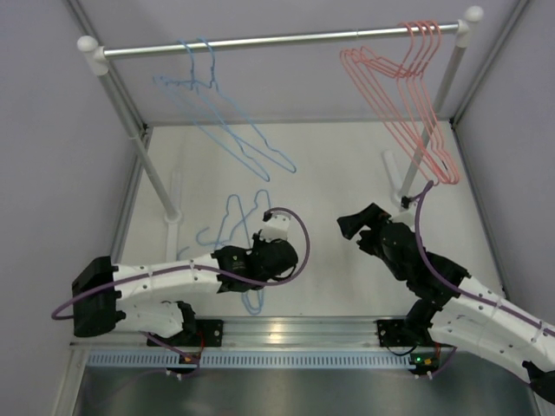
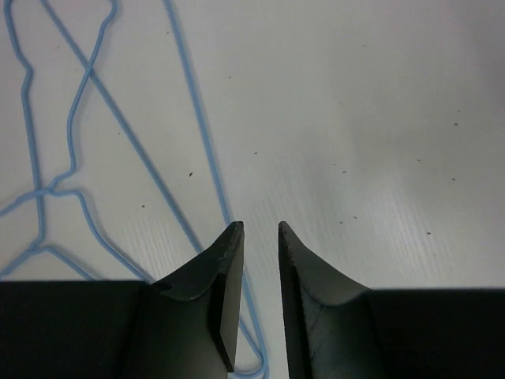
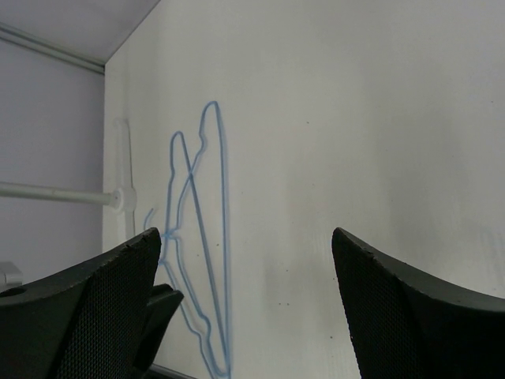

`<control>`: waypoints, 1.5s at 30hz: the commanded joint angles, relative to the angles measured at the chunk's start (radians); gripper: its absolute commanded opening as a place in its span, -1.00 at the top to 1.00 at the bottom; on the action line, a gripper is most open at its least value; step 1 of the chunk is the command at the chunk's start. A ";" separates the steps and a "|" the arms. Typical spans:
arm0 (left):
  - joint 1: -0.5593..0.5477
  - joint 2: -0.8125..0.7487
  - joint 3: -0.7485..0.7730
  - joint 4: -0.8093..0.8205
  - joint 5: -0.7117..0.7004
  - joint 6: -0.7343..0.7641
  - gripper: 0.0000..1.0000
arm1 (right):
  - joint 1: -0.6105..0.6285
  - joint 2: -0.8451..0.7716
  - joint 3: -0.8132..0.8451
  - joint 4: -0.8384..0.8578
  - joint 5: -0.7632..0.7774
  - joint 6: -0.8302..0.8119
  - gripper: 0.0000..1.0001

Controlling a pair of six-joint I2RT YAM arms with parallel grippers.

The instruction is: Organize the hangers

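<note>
Left gripper narrowly parted over blue hangers, right gripper wide, pink hangers on rail

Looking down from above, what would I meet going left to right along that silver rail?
left white knob → blue hangers → pink hangers → right white knob
</note>
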 commanded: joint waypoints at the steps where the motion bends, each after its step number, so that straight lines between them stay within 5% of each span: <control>1: 0.099 -0.099 -0.078 0.035 0.022 -0.160 0.43 | 0.008 -0.008 -0.018 -0.002 0.003 0.010 -0.72; 8: 0.384 -0.199 -0.247 0.118 0.188 -0.122 0.44 | 0.008 -0.022 -0.041 0.004 -0.007 0.016 -0.71; 17: 0.498 -0.162 -0.374 0.184 0.220 -0.188 0.52 | 0.008 -0.034 -0.072 0.018 -0.018 0.028 -0.71; 29: 0.499 -0.151 -0.420 0.195 0.200 -0.254 0.51 | 0.007 -0.062 -0.113 0.025 -0.021 0.042 -0.71; 45: 0.499 -0.277 -0.483 0.193 0.176 -0.297 0.19 | 0.008 -0.073 -0.130 0.030 -0.027 0.048 -0.71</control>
